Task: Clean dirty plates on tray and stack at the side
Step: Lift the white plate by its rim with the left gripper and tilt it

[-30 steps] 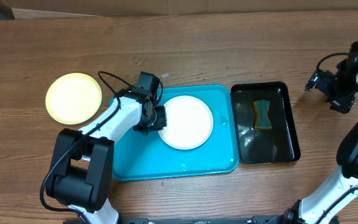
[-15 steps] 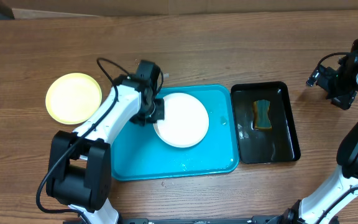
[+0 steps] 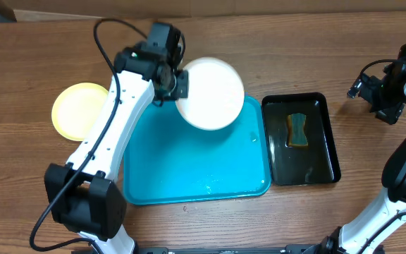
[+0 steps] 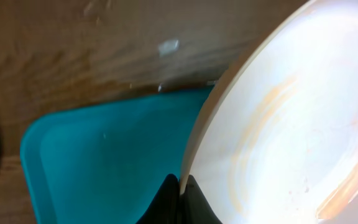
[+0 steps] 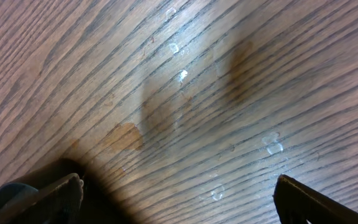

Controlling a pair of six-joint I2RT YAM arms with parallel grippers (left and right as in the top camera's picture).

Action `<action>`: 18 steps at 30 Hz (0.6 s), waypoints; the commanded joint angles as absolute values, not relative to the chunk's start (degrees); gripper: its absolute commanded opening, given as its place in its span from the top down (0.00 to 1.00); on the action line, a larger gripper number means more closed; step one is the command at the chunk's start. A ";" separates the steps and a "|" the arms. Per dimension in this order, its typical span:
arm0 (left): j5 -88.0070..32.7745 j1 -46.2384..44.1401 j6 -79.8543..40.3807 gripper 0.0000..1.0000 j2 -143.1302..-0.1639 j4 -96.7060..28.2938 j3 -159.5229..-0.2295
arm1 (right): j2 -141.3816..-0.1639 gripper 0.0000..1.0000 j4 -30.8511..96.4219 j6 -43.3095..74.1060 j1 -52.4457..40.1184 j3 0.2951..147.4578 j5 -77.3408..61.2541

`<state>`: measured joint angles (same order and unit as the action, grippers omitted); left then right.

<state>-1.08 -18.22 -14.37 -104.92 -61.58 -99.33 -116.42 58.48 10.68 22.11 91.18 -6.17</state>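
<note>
The tabletop is carrying the tray; the white plate, seemingly smeared orange, is hanging over its far edge; the yellow plate is lying left of the tray; the left hand is clenching the white plate's rim; the right hand is gaping over wood.

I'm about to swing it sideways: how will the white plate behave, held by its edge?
Probably stiff: the white plate keeps its shape though the left jaws pinch only one edge. It could pivot or slip, since that hold is off-centre and the glossy face carries orange smears.
</note>
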 commanded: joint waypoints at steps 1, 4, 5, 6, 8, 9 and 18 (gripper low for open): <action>0.14 -22.39 -13.06 0.96 -105.21 -60.16 -102.17 | -115.72 0.00 58.33 10.90 22.22 92.71 -6.55; 3.88 -26.85 -13.34 0.96 -105.27 -57.82 -102.17 | -115.72 0.00 58.30 10.90 22.20 92.71 -6.55; 5.96 -28.93 -13.34 0.96 -105.32 -56.95 -102.17 | -115.72 0.00 58.30 10.90 22.20 92.71 -6.55; 7.94 -30.81 -13.32 0.96 -105.32 -56.21 -102.17 | -115.72 0.00 58.33 10.90 22.20 92.71 -6.55; 13.19 -35.20 -13.30 0.96 -105.32 -54.57 -102.17 | -115.72 0.00 58.30 10.90 22.20 92.71 -6.55; 16.12 -37.32 -13.28 0.96 -105.32 -53.87 -102.17 | -115.72 0.00 58.33 10.90 22.20 92.71 -6.55; 53.56 -58.33 -6.76 0.96 -105.73 -48.40 -102.15 | -115.72 0.00 58.30 10.90 22.20 92.71 -6.55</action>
<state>35.03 -53.89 -11.33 -105.14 -49.67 -100.66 -116.42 58.50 10.68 22.09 91.18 -6.17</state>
